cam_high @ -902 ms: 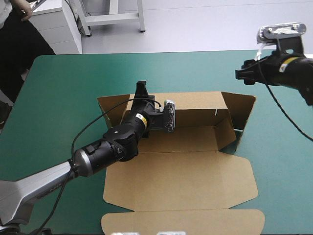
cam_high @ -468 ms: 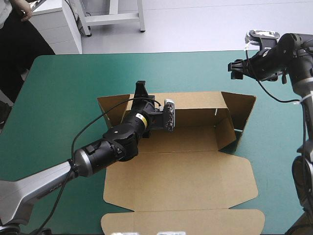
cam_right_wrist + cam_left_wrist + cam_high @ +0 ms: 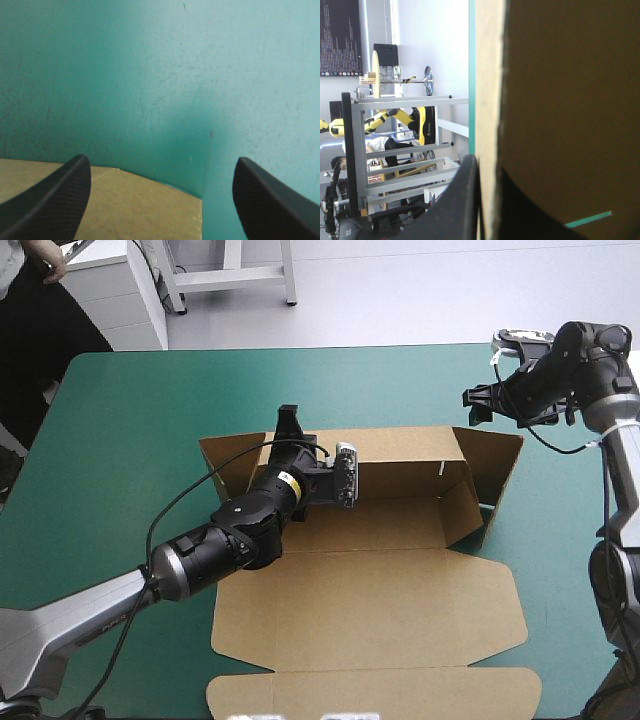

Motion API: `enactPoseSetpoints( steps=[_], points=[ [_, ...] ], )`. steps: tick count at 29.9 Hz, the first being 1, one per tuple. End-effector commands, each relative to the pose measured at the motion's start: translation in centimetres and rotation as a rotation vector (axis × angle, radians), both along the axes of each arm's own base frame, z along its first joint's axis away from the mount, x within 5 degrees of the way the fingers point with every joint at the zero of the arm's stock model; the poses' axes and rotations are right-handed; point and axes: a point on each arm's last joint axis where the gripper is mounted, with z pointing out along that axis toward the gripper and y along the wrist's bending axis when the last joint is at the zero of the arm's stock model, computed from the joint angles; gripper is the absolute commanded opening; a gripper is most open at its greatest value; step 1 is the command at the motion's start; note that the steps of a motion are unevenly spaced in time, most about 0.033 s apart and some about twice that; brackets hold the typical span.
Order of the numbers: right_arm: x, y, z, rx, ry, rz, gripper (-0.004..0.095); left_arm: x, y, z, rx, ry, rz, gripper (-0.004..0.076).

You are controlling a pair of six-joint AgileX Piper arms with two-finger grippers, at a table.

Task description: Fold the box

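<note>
Writing: only a small yellow label (image 3: 287, 478) on the left arm's forearm is showing, and its text is too small to read. No print is showing on the board.

The box (image 3: 370, 600) is lying in the middle of the counter (image 3: 150, 420), on the teal-green cover. It is partly formed. The far wall is standing up, the right side wall is standing and angling outward, and the lid panel is lying flat toward the near edge.

The left end effector (image 3: 291, 420) is clenching the box's far wall near its left corner. In the left wrist view the left end effector (image 3: 485, 164) is all but closed, with the board edge of the box (image 3: 560, 100) running between the 2 black fingers (image 3: 460, 205).

The right end effector (image 3: 475, 398) is hanging above the bare cover, just beyond the box's far right corner and not touching it. In the right wrist view the right end effector (image 3: 161, 161) is released, with its 2 black fingers standing wide apart. 1 corner of the box (image 3: 125, 215) is showing under them, with teal-green cover ahead.

Versus the earlier frames, the right arm is swinging in from the counter's right edge, and its end effector is sitting closer to the far right corner. The wrist is also turning. The left arm and the box are staying where they were, with the same grasp.
</note>
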Motion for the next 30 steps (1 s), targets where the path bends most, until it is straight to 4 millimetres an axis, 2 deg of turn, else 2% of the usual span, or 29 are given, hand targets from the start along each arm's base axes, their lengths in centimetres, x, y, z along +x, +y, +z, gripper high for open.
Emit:
enactPoseSetpoints(
  steps=[1,10,16,20,23,26,30],
  points=[
    [-2.6,-0.3,2.6,-0.004,-0.055,0.022,0.0728,-0.5,0.6,2.3,-0.053,-0.053,0.006,-0.0008],
    [-6.7,-0.4,1.8,-0.015,-0.014,0.052,0.0728,-0.5,0.7,2.3,-0.048,-0.052,0.017,-0.0008],
    [-9.4,-0.6,1.3,-0.008,-0.111,0.055,0.0727,-0.4,0.8,2.3,-0.045,-0.052,0.026,-0.0008],
    [-10.2,-1.6,1.1,0.005,-0.081,0.045,0.0728,-0.4,0.9,2.3,-0.045,-0.050,0.036,-0.0008],
    [-10.3,-1.4,1.0,0.045,-0.075,0.069,0.0725,-0.4,1.0,2.3,-0.041,-0.049,0.045,-0.0008],
    [-10.5,-0.7,1.0,0.114,-0.147,0.110,0.0718,-0.4,1.1,2.2,-0.036,-0.048,0.055,-0.0008],
    [-11.9,-0.2,0.0,0.156,-0.253,0.121,0.0708,-0.3,1.2,2.2,-0.031,-0.048,0.066,-0.0008]
  ],
)
